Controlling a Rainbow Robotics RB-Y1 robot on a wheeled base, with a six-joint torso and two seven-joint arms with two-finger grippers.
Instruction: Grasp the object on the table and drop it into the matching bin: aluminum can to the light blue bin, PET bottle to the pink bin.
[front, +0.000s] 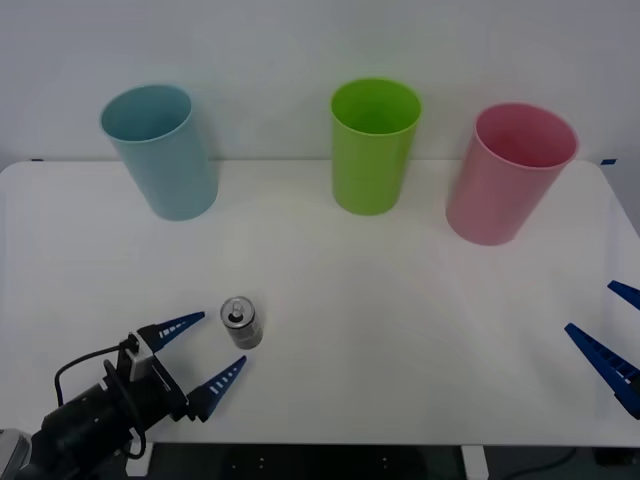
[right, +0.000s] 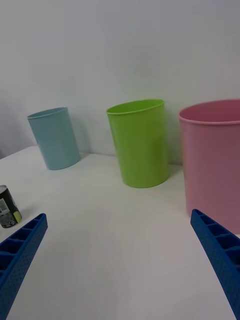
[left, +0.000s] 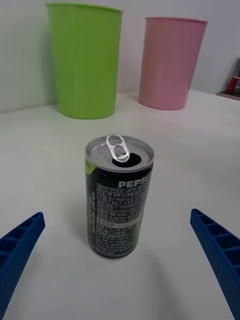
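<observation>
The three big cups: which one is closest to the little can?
The light blue bin, at the table's far left. The can stands nearer it than the lime green bin or the pink bin.

Lime green bin (front: 375, 145) stands upright near the far edge, approx. mid-row, open top up. Plain pale wall (front: 300, 50) behind. Small red and dark item (left: 233, 84) at the picture's edge, too small to tell what it is.
</observation>
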